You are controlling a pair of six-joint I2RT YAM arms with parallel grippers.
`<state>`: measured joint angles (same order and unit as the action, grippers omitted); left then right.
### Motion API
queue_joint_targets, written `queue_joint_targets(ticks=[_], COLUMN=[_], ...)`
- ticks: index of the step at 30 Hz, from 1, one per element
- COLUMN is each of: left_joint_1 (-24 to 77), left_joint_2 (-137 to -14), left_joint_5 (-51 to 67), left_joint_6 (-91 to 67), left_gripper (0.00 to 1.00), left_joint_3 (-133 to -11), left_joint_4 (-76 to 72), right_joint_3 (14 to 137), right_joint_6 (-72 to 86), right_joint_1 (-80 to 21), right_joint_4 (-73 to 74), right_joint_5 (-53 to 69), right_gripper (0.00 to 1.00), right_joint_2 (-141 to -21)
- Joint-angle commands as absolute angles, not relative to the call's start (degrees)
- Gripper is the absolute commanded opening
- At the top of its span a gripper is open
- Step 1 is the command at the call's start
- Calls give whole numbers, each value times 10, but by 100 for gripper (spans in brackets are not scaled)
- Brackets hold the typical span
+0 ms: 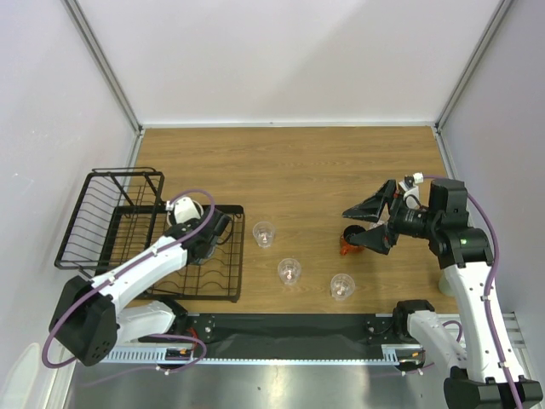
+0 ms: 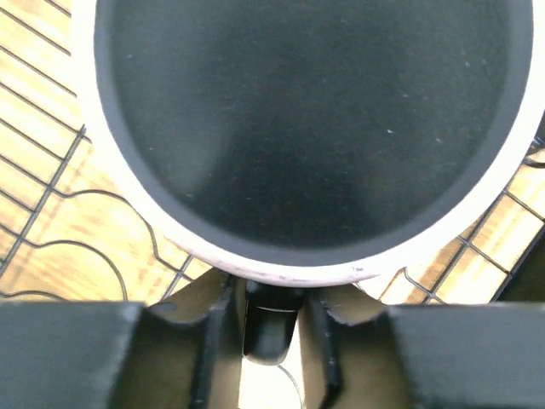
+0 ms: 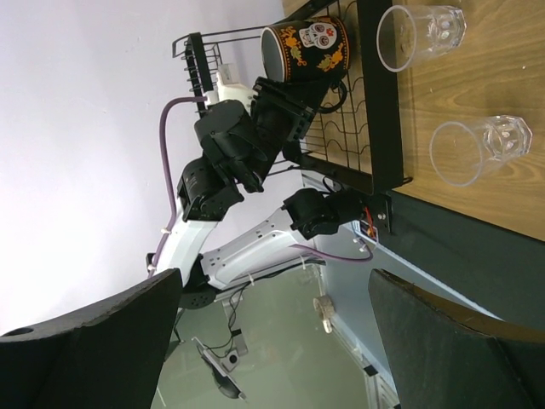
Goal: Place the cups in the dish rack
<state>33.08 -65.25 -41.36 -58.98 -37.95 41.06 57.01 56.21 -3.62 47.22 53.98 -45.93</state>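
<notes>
The black wire dish rack (image 1: 111, 223) sits at the left of the table. A dark mug (image 2: 306, 119) with a pale rim and skull pictures (image 3: 308, 41) stands upside down on the rack's grid. My left gripper (image 2: 268, 294) reaches down over it (image 1: 203, 245). Its jaws stand narrowly apart round the mug's handle, with a sliver of light beside one finger. Three clear tumblers (image 1: 264, 233) (image 1: 289, 271) (image 1: 342, 286) stand on the wood. My right gripper (image 1: 347, 227) hangs wide open and empty well above an orange-red cup (image 1: 347, 248). A pale cup (image 1: 445, 281) peeks out beside the right arm.
The rack's taller basket (image 1: 128, 183) is at its far end. Purple cables loop over both arms. A black strip (image 1: 289, 328) runs along the near edge between the arm bases. Walls close in the table at the back and both sides.
</notes>
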Motion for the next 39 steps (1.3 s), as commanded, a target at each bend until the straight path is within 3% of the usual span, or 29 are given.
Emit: queue_joint_targets(ticks=[1, 5, 8, 16, 19, 22, 23, 29, 36, 39], left_joint_1=[324, 305, 280, 244, 242, 243, 244, 269, 331, 358], left_joint_2=[-656, -663, -664, -707, -715, -714, -710, -706, -704, -717], left_joint_5=[-448, -447, -437, -466, -462, -440, -436, -448, -458, -453], left_joint_6=[-627, -676, -688, -674, -670, -673, -678, -703, -718, -738], left_gripper=[27, 12, 7, 10, 19, 38, 50, 76, 87, 87], left_joint_3=[-405, -401, -394, -432, -443, -444, -442, -462, -492, -505], left_joint_4=[444, 468, 467, 470, 473, 475, 478, 513, 539, 553], right_joint_3=[571, 574, 574, 579, 584, 610, 614, 614, 611, 610], right_joint_6=[550, 548, 546, 527, 515, 475, 467, 473, 481, 485], right_joint_1=[-33, -34, -34, -33, -28, -21, -19, -20, -19, -19], right_joint_4=[454, 454, 456, 475, 482, 521, 528, 516, 508, 505], right_joint_5=[564, 566, 568, 572, 577, 577, 574, 574, 572, 572], right_gripper=[98, 98, 98, 98, 98, 97, 97, 98, 97, 97], right_joint_2=[-461, -463, -463, -468, -475, -489, -491, -492, -490, -488])
